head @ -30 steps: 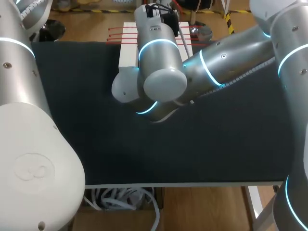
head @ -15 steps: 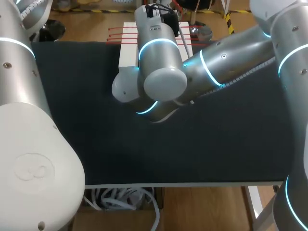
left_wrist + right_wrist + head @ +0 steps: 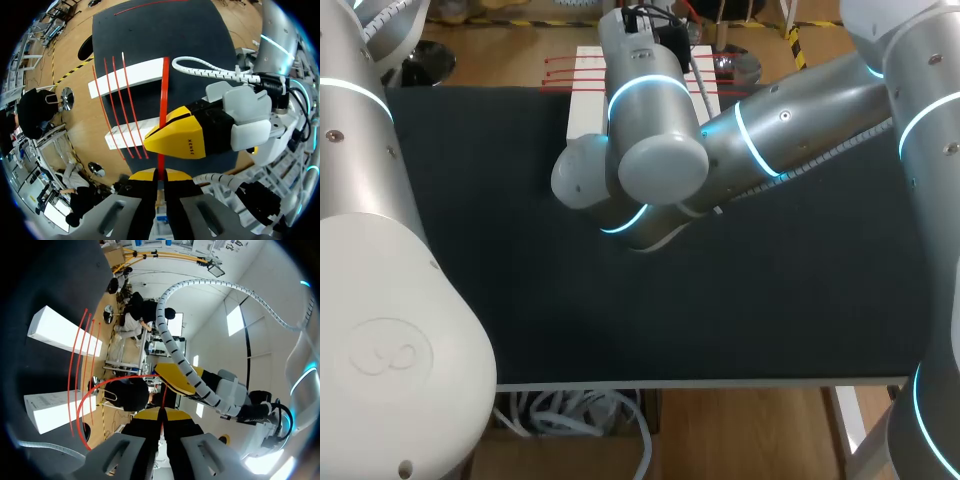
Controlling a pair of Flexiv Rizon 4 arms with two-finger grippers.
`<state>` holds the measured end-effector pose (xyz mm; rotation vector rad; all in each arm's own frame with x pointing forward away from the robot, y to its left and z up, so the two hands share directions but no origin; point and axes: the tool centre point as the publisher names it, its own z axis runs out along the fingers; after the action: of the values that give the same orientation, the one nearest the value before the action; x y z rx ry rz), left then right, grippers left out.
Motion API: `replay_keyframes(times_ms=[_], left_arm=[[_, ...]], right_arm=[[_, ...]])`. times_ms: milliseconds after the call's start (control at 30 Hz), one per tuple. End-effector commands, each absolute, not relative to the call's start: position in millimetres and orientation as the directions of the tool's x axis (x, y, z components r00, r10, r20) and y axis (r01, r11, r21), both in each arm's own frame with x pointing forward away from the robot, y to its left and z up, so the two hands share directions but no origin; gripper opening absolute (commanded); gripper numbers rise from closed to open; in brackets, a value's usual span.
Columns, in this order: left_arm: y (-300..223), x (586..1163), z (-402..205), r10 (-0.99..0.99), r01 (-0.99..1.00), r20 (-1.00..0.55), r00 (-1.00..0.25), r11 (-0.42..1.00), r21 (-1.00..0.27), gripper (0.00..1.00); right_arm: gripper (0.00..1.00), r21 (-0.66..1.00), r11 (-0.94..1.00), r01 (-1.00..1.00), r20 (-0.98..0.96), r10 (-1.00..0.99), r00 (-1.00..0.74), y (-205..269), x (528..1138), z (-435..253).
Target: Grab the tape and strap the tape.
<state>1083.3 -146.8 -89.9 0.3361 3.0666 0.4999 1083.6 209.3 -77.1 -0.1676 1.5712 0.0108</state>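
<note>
Here, one red tape (image 3: 164,100) held by both arms over the far side of the table (image 3: 520,250), at upper centre of the head-view frame, largely hidden there behind the right arm.

Left gripper (image 3: 157,175): clenched on one end of the strip, flat faces caught between the yellow tips, the rest running straight out ahead and past one yellow finger of the other arm.

Right gripper (image 3: 161,415): pinched tight on the same strip, with the free length bowing away from the tips in a wide arc towards the white blocks (image 3: 131,76).

Judged very light, thin and flexible, yet springy enough to keep a smooth curve instead of collapsing. Probably smooth-faced, so liable to slide through the pads under a sideways pull. Best gripped across the flat faces, close to an end, with firm pressure and no twist. Not fragile, but likely to kink if bent sharply.

Also visible: four spare strips (image 3: 116,107) of the same red, laid across the two white blocks and clear of both sets of fingers.
</note>
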Motion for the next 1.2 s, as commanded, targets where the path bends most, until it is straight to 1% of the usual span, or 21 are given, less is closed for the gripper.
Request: replay_keyframes(times_ms=[33, 1200], left_arm=[[-146.7, 1083.1, -88.9, 0.215, 0.21, 0.02, -0.976, 0.925, 0.317, 0.0], [-146.7, 1083.1, -88.9, 0.215, 0.21, 0.02, -0.976, 0.925, 0.317, 0.0]], right_arm=[[0.0, -0.105, 0.987, -0.121, -0.994, -0.107, -0.007, 209.1, 1085.2, -73.2], [0.0, -0.111, 0.985, -0.133, -0.992, -0.117, -0.043, 218.2, 1088.4, -78.0]])
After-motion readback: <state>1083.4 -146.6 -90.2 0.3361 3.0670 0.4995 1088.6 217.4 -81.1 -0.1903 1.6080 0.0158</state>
